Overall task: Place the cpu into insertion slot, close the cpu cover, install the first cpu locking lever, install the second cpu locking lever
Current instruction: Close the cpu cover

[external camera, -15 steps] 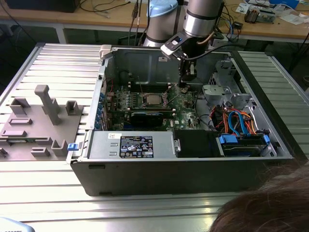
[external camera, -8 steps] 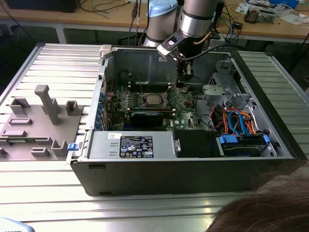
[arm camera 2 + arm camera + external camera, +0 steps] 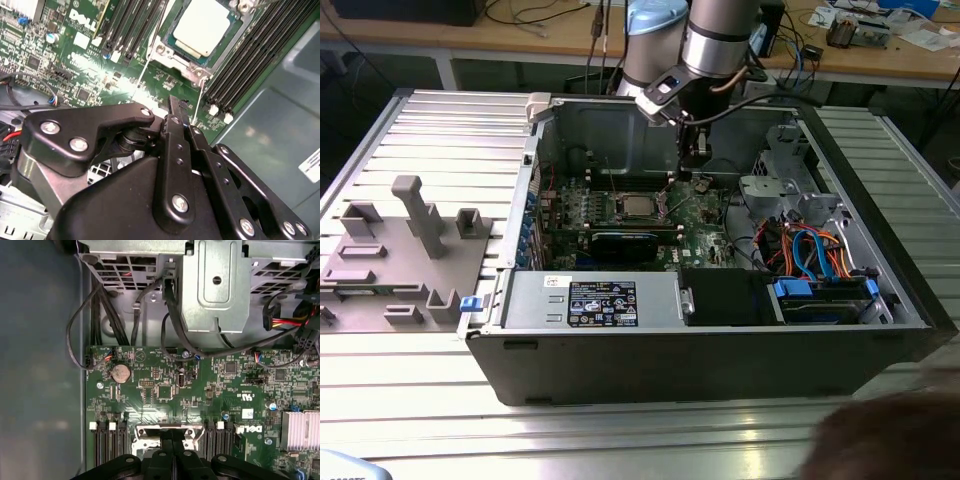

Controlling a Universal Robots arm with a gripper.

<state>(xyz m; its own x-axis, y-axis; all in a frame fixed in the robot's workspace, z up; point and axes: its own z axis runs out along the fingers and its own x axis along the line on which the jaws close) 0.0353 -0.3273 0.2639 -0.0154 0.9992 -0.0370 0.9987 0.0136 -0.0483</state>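
Observation:
The cpu, a flat square with a dull silver top, lies in the insertion slot on the green board. The silver cpu cover lies around it like a frame. Two thin wire levers stick out slanting from the socket's corners toward my gripper. The gripper hovers just beside the socket, on the exterior view's right of it. Its black fingers are pressed together with nothing seen between them. One lever ends close to the fingertips; I cannot tell if they touch.
Black memory slots flank the socket on both sides. A long graphics card, a power supply, a drive cage with cables and a finned heatsink crowd the case. Grey fixtures stand outside it.

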